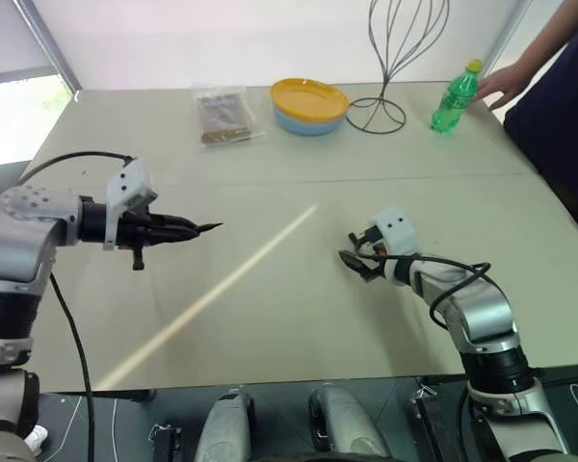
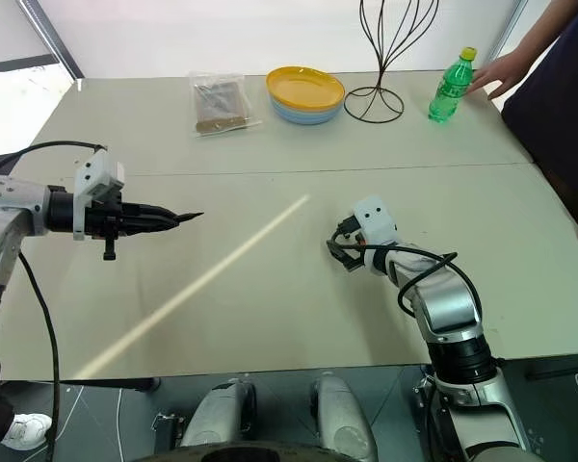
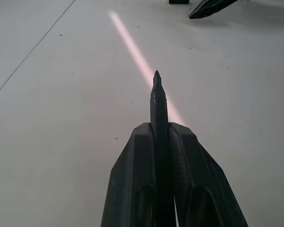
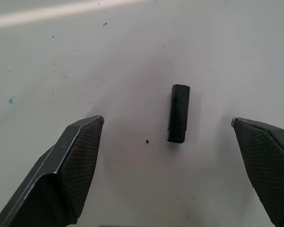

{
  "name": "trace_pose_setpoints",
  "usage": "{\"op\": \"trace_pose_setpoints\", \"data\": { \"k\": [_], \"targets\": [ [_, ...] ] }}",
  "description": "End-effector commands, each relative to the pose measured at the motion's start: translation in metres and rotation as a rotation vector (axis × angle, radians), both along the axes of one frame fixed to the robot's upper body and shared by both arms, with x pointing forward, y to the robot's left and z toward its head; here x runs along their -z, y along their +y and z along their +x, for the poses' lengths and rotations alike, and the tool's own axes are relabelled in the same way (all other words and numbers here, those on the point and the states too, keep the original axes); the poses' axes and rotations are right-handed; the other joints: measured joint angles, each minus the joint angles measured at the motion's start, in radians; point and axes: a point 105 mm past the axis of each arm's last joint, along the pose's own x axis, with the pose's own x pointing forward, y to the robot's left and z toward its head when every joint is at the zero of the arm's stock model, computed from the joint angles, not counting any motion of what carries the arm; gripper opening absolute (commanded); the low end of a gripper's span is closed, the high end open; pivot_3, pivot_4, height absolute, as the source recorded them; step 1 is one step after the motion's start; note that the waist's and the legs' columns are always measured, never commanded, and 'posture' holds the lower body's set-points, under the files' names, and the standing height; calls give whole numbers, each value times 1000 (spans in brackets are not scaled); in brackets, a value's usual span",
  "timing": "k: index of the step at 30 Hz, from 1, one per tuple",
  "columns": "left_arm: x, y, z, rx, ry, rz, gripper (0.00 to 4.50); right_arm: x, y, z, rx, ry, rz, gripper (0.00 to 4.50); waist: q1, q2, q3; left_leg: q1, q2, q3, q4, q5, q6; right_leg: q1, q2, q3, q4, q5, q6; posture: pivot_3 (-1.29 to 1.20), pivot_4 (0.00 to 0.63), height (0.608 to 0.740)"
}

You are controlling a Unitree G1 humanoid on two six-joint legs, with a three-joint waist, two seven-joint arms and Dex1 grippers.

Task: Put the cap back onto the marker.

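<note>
Upper centre of the frame, stacked yellow and blue bowls (image 1: 308, 104) sit empty. Left gripper (image 1: 200, 229) jaws clamp the thin black marker (image 3: 158, 101); right gripper (image 4: 168, 130) jaws gape wide around the short black cap (image 4: 179, 113) lying on the pale bench (image 1: 270, 318), centre-right.

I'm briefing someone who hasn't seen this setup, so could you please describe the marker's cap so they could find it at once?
Start at the pale table and find the right gripper, open just above its near right part. The cap lies flat on the tabletop between the two spread fingers, touching neither. It is a short black stub, far shorter than the pointed marker clamped in the left gripper.
</note>
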Motion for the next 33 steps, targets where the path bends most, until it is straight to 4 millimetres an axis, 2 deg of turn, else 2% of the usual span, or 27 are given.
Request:
{"op": "trace_pose_setpoints", "data": {
  "k": [1,3,6,9,10,11,13,17,20,22,27,30,33],
  "targets": [
    [-16,2,-1,-11,-65,-17,121,-2,4,2,-7,-25,6,4500,0,0,0,0,0,0,0,0,0,0,0,0,0,0,0,0,150,740],
    [-15,3,-2,-20,-64,-18,121,2,5,3,-3,-14,21,4500,0,0,0,0,0,0,1,0,0,0,0,0,0,0,0,0,150,740],
    [-12,3,-2,-29,-66,-19,0,7,4,6,9,-2,33,3656,-1,-1,-1,0,0,0,1,0,0,0,0,0,0,0,0,0,150,740],
    [-11,3,-2,-35,-70,-25,0,10,0,9,22,7,43,2284,0,-1,-1,0,0,0,2,0,0,1,0,0,1,0,0,0,150,740],
    [-11,2,-1,-36,-71,-26,0,11,0,10,24,9,45,1665,0,-1,-1,1,0,0,2,0,0,1,0,0,1,0,0,0,150,740],
    [-11,2,-1,-38,-72,-27,0,12,-2,11,28,12,45,1320,0,-1,-1,1,0,0,2,0,0,1,0,0,1,0,0,0,150,740],
    [-11,2,-1,-41,-73,-28,0,14,-4,12,34,16,39,153,0,-2,-1,1,0,0,3,0,0,2,0,0,1,0,0,0,150,740],
    [-11,2,-3,-41,-69,-29,0,14,-6,12,25,10,24,67,-1,-2,-2,1,0,0,3,0,0,2,0,0,1,0,0,0,150,740],
    [-9,2,-5,-23,-55,-24,0,1,-6,11,-118,-74,-78,67,0,-2,-2,2,0,0,3,0,0,2,0,0,2,0,0,0,150,740],
    [-9,-4,-8,8,-36,-46,0,-18,2,8,-306,-161,-141,67,4,-2,-2,1,0,0,4,0,0,2,0,0,1,0,0,0,150,740],
    [-6,-22,-5,101,-45,-19,0,-60,23,-8,-677,-246,-145,67,1,-2,-1,1,0,1,4,0,0,2,0,0,1,0,1,0,150,740],
    [-9,-31,1,131,-66,-18,0,-74,29,-9,-771,-260,-143,67,2,-2,-2,2,0,0,4,0,0,2,1,0,2,0,1,0,150,740],
    [-18,-50,9,186,-124,-37,0,-90,40,-6,-868,-286,-154,67,4,-2,-1,1,0,0,4,0,0,2,1,0,2,0,1,0,150,740]
  ]
}}
